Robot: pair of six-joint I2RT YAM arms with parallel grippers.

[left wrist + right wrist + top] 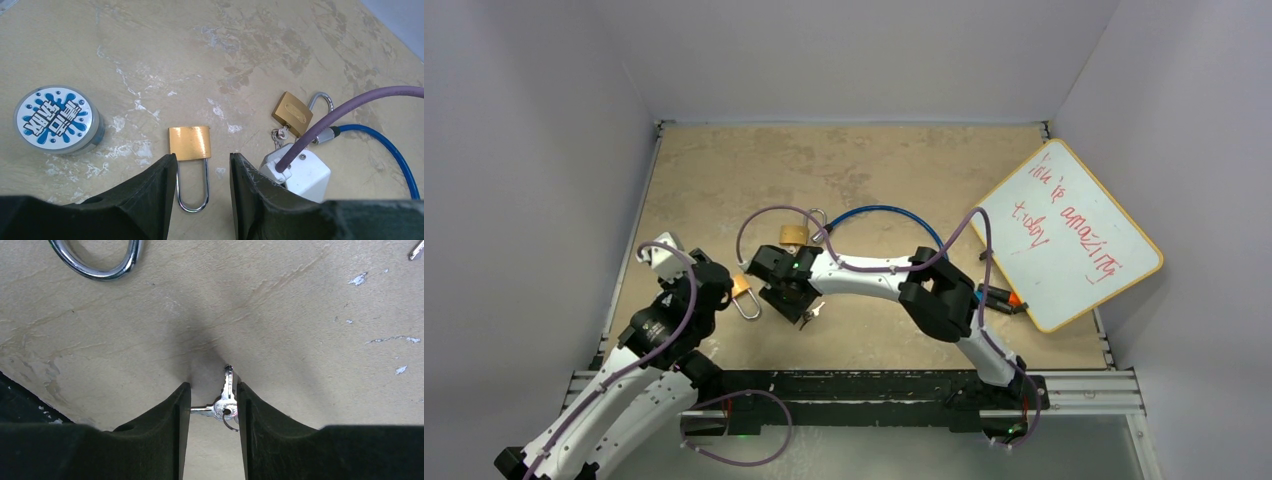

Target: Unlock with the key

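Note:
A brass padlock [189, 143] lies flat on the table, its steel shackle [192, 186] pointing back toward my left gripper. The jaws are open; both fingers are well above the table. The top view shows this padlock [741, 288] beside the left gripper [727, 291]. My right gripper [213, 391] is down at the table. A small bunch of silver keys [225, 405] on a ring spans the narrow gap between its fingers and touches both. The keys [812, 312] also show at the right gripper [800, 306] from above.
A second brass padlock [292, 113] with its own keys [278, 135] lies beside the end of a blue cable [894, 212]. A round blue-and-white tin [56, 120] lies to the left. A whiteboard [1064, 235] with markers [1002, 298] is at the right.

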